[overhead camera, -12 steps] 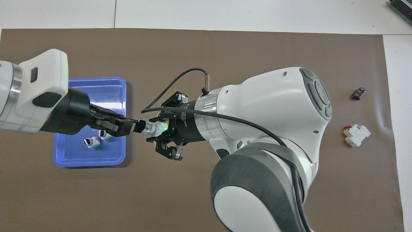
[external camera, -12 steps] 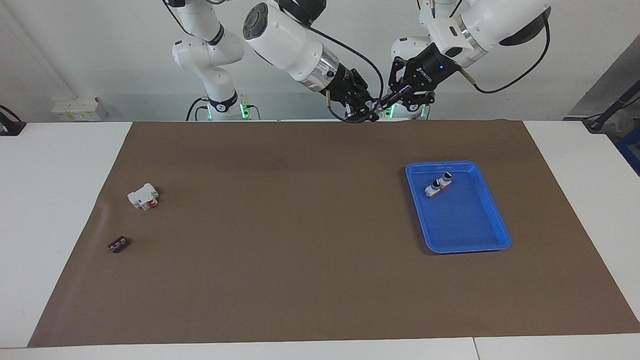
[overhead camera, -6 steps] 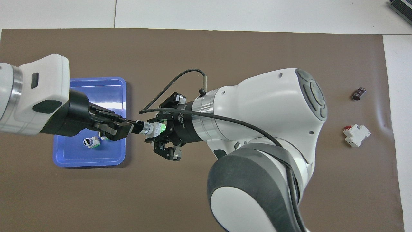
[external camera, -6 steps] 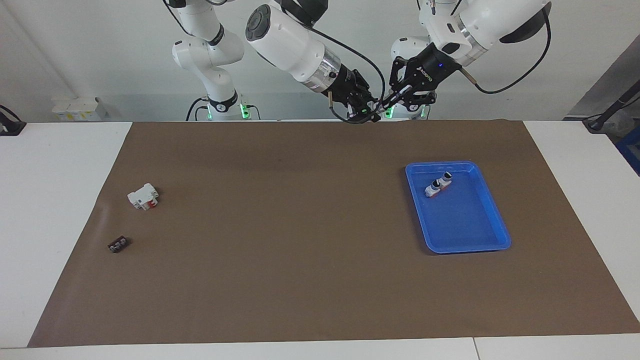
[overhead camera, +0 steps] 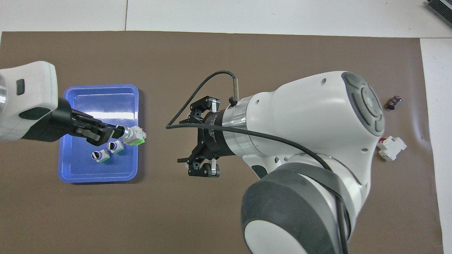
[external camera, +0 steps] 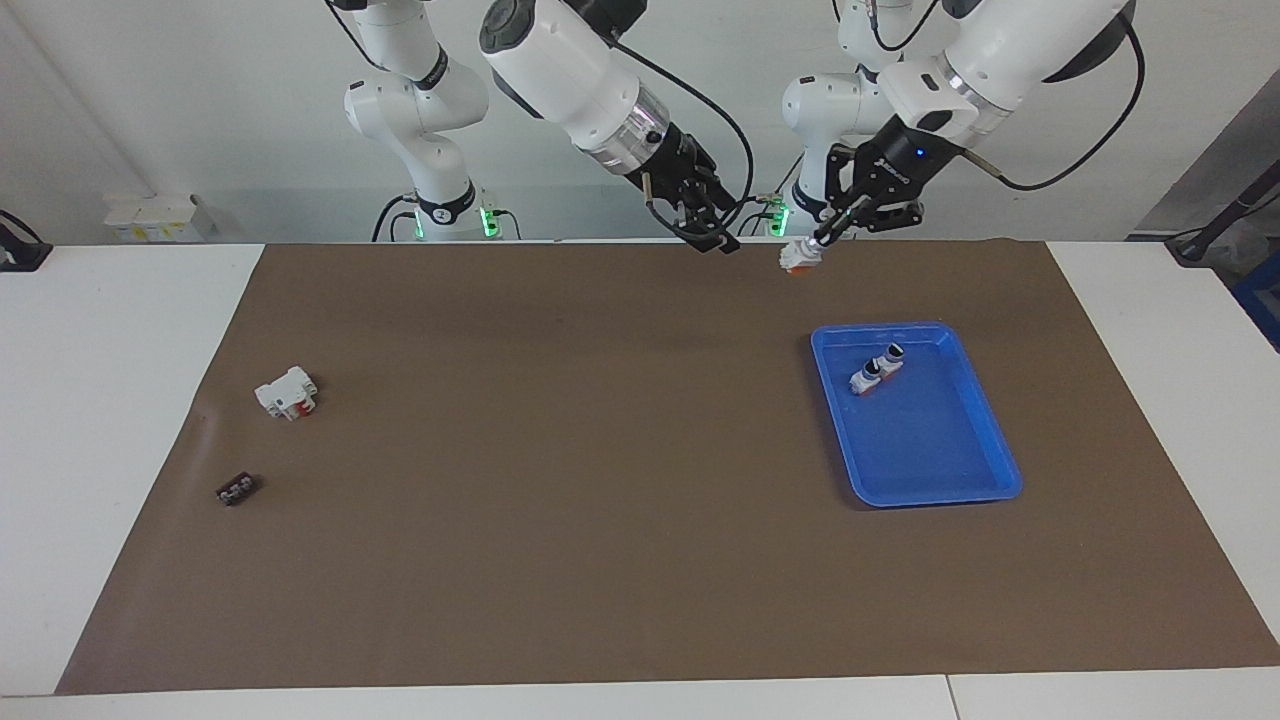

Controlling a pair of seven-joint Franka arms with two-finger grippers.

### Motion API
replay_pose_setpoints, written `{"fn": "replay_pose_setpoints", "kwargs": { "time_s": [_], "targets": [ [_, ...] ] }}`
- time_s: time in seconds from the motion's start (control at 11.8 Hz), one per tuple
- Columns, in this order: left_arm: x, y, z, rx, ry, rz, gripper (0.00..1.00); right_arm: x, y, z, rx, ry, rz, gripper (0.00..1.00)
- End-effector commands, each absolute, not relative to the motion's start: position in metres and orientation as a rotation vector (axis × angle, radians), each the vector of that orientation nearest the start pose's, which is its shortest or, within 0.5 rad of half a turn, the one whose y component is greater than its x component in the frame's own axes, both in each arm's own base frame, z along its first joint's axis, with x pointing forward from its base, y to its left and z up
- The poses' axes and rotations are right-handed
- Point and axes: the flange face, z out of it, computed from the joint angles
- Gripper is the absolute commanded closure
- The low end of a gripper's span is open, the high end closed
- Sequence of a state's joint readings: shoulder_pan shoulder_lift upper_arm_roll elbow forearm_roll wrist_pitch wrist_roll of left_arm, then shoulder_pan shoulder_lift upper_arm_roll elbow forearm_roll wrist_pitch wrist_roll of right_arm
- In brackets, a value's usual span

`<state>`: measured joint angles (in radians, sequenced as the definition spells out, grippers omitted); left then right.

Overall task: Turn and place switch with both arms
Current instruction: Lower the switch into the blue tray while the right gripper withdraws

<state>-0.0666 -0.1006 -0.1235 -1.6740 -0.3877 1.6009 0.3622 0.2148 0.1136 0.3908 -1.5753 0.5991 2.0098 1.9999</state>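
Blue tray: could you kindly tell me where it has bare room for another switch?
The blue plastic tray is bare from the two small grey-white switches to its rim farthest from the robots; crowded only beside them.

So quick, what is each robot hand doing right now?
Left gripper: shut on the switch, up over the blue tray.
Right gripper: open, holding nothing, up over the brown mat.

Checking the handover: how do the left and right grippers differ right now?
The left gripper is shut on the switch, over the blue tray's edge; the right gripper is open and holds nothing, over the brown mat. Both hang in the air.
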Motion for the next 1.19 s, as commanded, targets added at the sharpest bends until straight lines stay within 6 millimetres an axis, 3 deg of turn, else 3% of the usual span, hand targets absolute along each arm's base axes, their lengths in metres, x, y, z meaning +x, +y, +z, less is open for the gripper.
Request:
{"fn": "replay_pose_setpoints", "kwargs": {
  "time_s": [0.0,0.17,0.43,0.68,0.85,1.11],
  "targets": [
    [0.495,-0.128,0.615,-3.277,0.921,-0.243,1.00,0.499,0.352,0.631,-1.940,1.699,0.593,0.01],
    [0.494,-0.116,0.586,-3.127,0.941,-0.356,1.00,0.506,0.331,0.642,-2.009,1.580,0.499,0.01],
    [0.504,-0.092,0.551,-3.037,0.945,-0.344,1.00,0.525,0.296,0.640,-2.228,1.348,0.240,0.01],
    [0.508,-0.074,0.492,-2.912,0.958,-0.285,1.00,0.550,0.245,0.636,-2.337,1.187,0.093,0.01],
    [0.522,-0.059,0.457,-2.891,0.950,-0.231,1.00,0.563,0.213,0.633,-2.371,1.129,0.043,0.01],
    [0.515,-0.040,0.407,-2.903,0.968,-0.125,1.00,0.572,0.175,0.625,-2.501,0.965,-0.019,0.01]
  ]
}}
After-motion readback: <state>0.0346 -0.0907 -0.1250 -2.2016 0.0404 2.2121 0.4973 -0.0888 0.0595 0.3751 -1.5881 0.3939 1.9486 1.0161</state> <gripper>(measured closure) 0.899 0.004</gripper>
